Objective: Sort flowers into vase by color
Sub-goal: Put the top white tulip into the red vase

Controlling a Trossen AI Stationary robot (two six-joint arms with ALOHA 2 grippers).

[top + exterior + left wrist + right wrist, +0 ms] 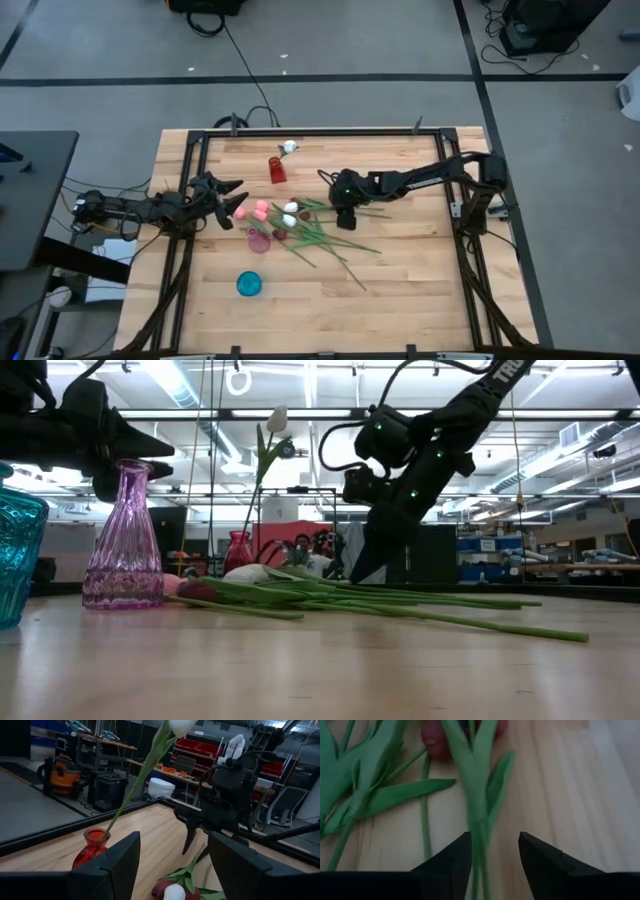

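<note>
Right gripper (492, 857) down low over the loose flowers (310, 228) mid-table, fingers spread with a green stem (479, 845) running between them, not pinched yet. One white tulip (289, 147) already standing in the red vase (277, 170). Left gripper (232, 200) spread too, hanging near the pink heads (252, 212).

The right claw (494, 855) points down at the counter (420, 290), fingers apart. The left claw (232, 200) hangs open, level, at the left edge.

Vases (277, 170) — red, purple, teal; green stems (335, 240)
</note>
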